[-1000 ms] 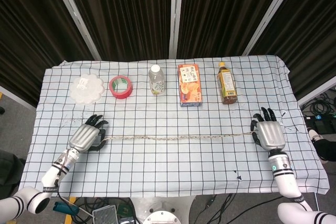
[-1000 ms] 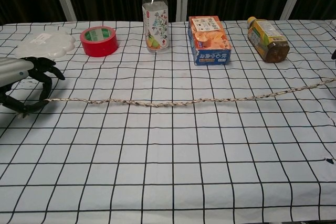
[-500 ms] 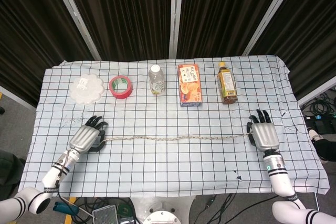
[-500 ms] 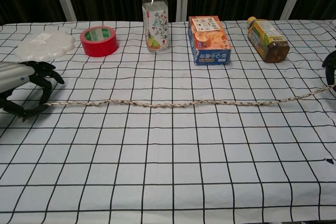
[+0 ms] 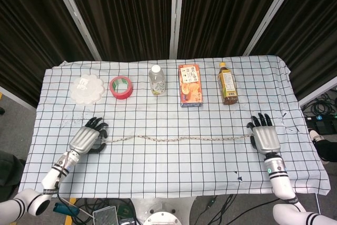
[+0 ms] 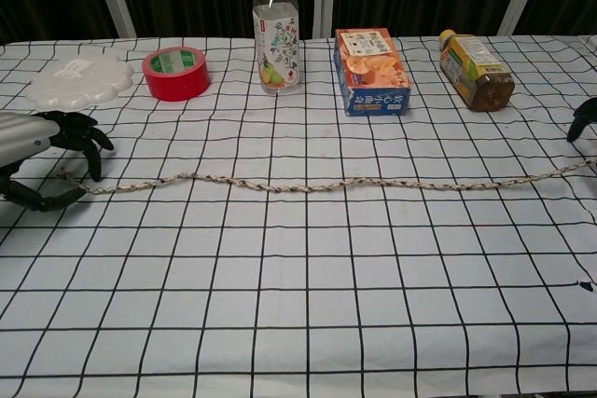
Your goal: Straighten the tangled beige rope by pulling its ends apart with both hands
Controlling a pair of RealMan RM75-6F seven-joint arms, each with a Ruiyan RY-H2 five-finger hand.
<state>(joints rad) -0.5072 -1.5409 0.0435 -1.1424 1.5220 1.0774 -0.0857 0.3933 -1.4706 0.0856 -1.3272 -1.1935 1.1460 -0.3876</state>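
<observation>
Lying nearly straight across the checkered tablecloth (image 5: 168,172), the beige rope (image 5: 179,139) runs from hand to hand, with a slight wave toward its left end. Left hand (image 5: 87,138) sits at the rope's left end, fingers (image 6: 82,142) curled around the tip; looks like it's holding it. Right hand (image 5: 265,136) rests palm-down at the right end, fingers spread; can't tell whether it actually grips the rope. Behind the rope, well apart, in a row: white scalloped plate (image 5: 88,88), red tape roll (image 5: 121,87), clear bottle (image 5: 156,79), orange snack box (image 5: 190,92), tea bottle lying down (image 5: 227,84).
</observation>
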